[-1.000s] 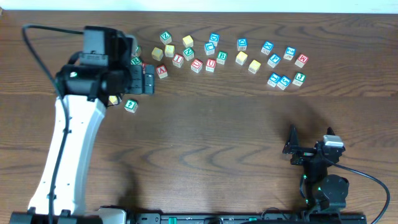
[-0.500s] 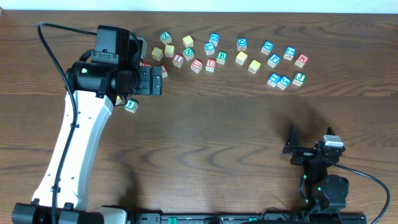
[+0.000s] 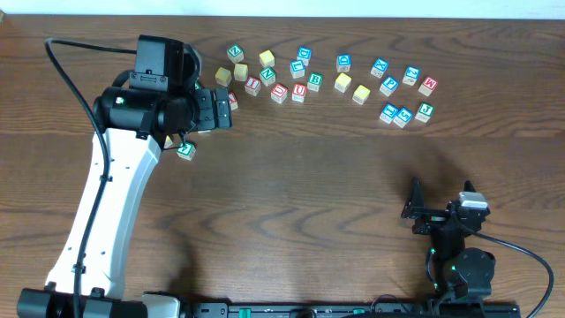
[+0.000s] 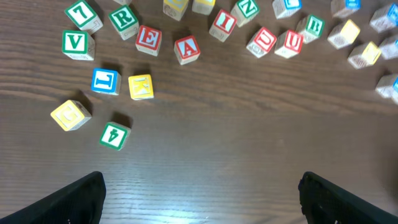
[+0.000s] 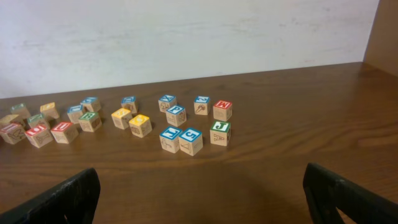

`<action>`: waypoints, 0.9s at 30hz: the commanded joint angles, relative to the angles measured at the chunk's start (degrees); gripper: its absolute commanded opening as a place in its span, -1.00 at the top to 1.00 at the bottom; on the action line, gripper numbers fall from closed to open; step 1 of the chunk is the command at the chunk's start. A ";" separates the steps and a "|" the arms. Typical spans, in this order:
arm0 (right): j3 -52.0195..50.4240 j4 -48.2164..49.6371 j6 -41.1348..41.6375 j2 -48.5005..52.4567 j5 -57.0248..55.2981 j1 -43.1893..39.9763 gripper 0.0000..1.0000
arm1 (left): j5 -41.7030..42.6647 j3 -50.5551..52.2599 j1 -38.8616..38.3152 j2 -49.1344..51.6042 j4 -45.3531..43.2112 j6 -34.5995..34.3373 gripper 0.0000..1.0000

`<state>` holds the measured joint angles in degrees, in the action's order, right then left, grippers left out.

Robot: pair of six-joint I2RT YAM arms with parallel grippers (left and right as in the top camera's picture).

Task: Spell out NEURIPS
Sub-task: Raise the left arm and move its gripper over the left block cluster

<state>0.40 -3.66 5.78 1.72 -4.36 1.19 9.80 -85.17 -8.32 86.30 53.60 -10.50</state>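
Observation:
Wooden letter cubes lie scattered along the far side of the table. The left wrist view shows a green R [image 4: 123, 18], a red E [image 4: 148, 38], a red I [image 4: 224, 23], a green N [image 4: 247, 7] and a red U [image 4: 289, 42]. From overhead, the N [image 3: 267, 75], the I [image 3: 253, 85], the U [image 3: 298, 91] and a blue P [image 3: 388, 86] are visible. My left gripper [image 3: 216, 110] hovers open over the left end of the scatter, holding nothing [image 4: 202, 205]. The right gripper [image 3: 413, 208] is open near the front right, far from the cubes [image 5: 202, 202].
Other cubes lie among them: a red A [image 4: 186, 48], a green V [image 4: 78, 45], a blue L [image 4: 106, 81], a yellow K [image 4: 140, 87], a green B [image 3: 314, 81] and plain yellow cubes [image 3: 342, 82]. One green cube [image 3: 185, 150] sits apart. A white wall [image 5: 186, 37] backs the table.
The left arm has moved slightly right, keeping its gripper over the left cubes, then turned slightly. The right arm and the cubes have not moved.

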 commanded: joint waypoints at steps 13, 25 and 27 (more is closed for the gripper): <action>2.64 7.13 5.11 0.20 -1.73 -0.46 -0.99 | -3.08 -1.38 1.01 0.17 -3.85 -2.34 -0.96; 26.29 5.70 4.98 25.20 0.42 -0.46 -0.99 | -4.96 -1.38 1.01 0.17 -4.39 -2.29 -0.95; 31.58 4.00 4.87 30.93 1.16 -0.46 -0.99 | -4.94 -1.38 1.01 0.17 -4.31 -2.29 -0.96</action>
<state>26.13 1.56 10.17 26.72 -4.69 1.19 5.65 -85.17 -7.55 86.30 49.28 -12.25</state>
